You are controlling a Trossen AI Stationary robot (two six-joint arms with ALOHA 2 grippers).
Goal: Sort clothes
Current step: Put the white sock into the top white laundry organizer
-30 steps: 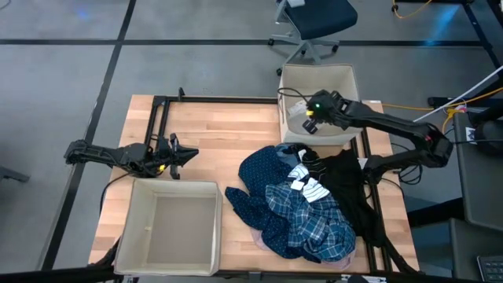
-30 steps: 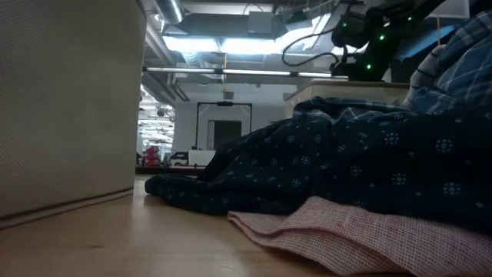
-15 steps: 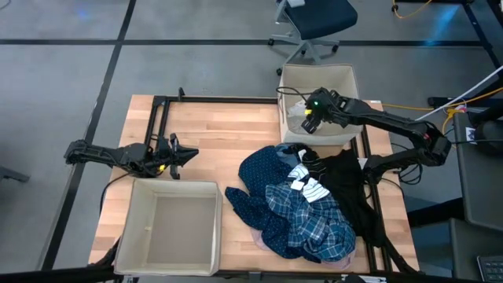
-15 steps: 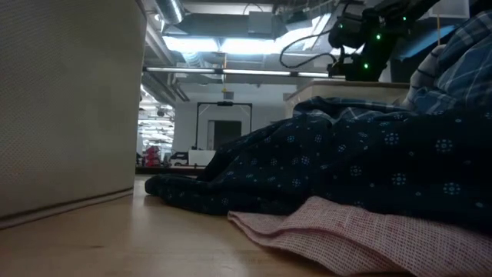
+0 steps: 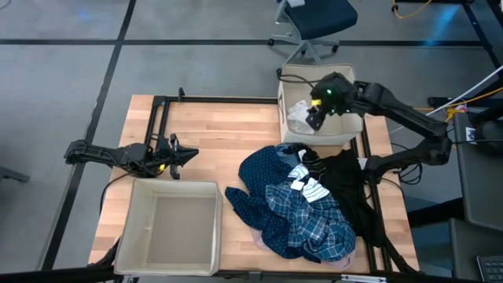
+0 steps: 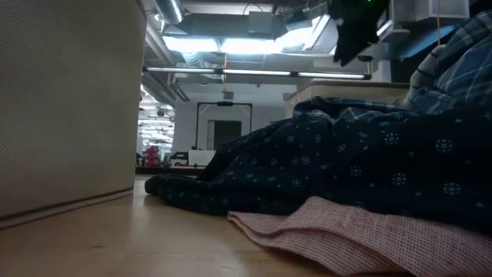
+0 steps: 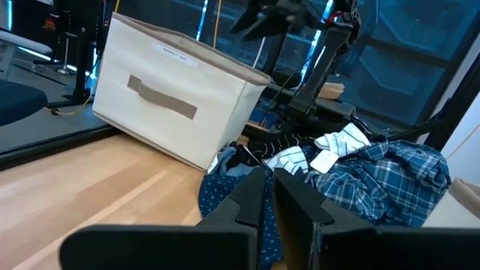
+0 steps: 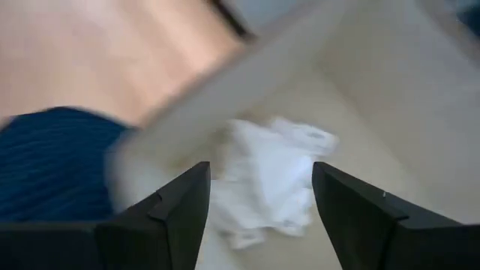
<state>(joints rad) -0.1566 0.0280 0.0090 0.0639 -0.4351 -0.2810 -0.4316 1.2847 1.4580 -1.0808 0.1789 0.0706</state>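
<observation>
Lying crumpled in the far beige fabric box [image 5: 346, 79], a white garment [image 8: 274, 176] shows blurred between the right gripper's [image 5: 317, 115] widely parted, empty fingers. Most clothes stay heaped near right: navy dotted garment [image 5: 263, 177], blue plaid shirt [image 5: 310, 220], black garment [image 5: 346, 185] reaching the table's right edge [image 5: 385, 157]. Left gripper [image 5: 187, 153], fingers nearly closed on nothing, waits over bare wood beside the near box [image 5: 169, 232].

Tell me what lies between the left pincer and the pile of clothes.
Only bare wooden table in the high view: the left pincer points across it toward the clothes pile, with nothing on that stretch.
</observation>
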